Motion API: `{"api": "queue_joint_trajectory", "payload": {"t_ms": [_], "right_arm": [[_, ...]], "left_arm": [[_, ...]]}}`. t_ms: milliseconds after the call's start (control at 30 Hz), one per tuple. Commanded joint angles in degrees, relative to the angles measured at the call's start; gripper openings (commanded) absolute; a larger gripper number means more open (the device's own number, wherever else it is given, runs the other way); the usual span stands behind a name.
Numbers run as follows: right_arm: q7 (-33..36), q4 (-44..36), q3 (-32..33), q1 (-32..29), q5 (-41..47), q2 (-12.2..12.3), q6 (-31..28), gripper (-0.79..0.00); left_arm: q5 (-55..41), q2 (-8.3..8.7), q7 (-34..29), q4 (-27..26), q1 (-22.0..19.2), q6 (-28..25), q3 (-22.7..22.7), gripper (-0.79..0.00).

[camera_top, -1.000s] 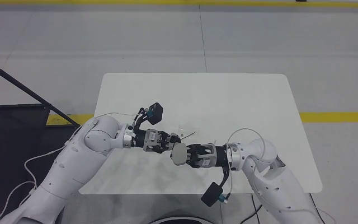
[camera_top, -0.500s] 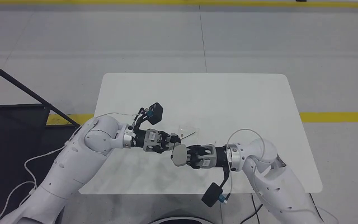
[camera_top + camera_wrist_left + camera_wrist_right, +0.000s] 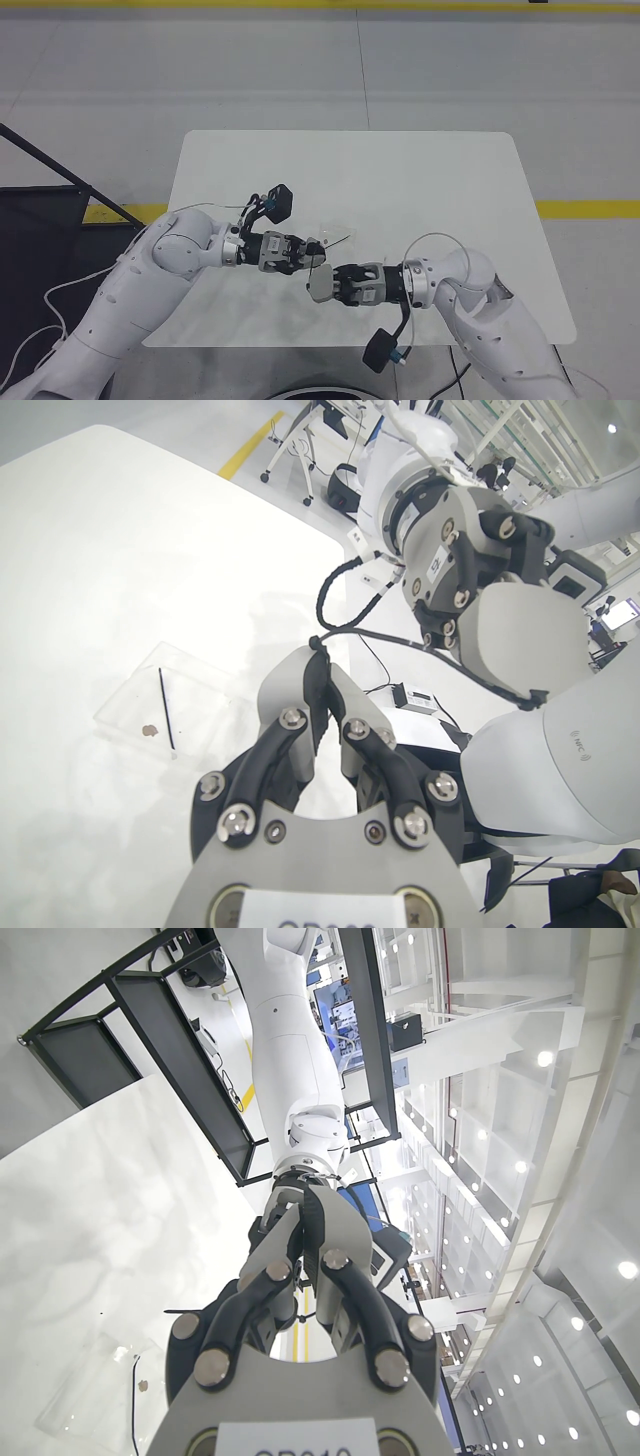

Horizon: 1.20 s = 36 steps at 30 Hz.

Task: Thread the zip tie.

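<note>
My left gripper (image 3: 311, 250) (image 3: 319, 672) hangs well above the white table (image 3: 400, 170), shut on the head end of a black zip tie (image 3: 370, 634). The thin strap runs from those fingertips across to my right gripper (image 3: 319, 284) (image 3: 304, 1209), which faces the left one tip to tip and is shut on the strap. In the left wrist view, the right gripper's broad grey finger (image 3: 525, 635) hides where the strap is pinched. A short black end (image 3: 176, 1312) sticks out beside the right gripper.
A clear plastic bag (image 3: 331, 237) (image 3: 165, 705) (image 3: 90, 1393) lies flat on the table just beyond the grippers, holding a second black zip tie (image 3: 166, 710). A black frame stands off the table's left side.
My right gripper has dipped slightly. The left gripper has stayed where it was. Both stay shut.
</note>
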Motion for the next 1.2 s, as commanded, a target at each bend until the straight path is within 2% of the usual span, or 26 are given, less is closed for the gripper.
{"api": "queue_joint_trajectory", "payload": {"t_ms": [0, 1167], "right_arm": [[-0.03, -0.12, 0.01, -0.11, -0.01, 0.19, -0.16, -0.785], [3.44, -0.17, -1.38, 0.31, 2.69, 2.15, -0.79, -0.785]], "left_arm": [[1.85, 0.03, 1.25, -0.53, 0.29, 0.11, -0.37, -0.785], [23.94, 0.14, 19.88, -5.67, 5.72, -4.12, -5.1, -0.785]]}}
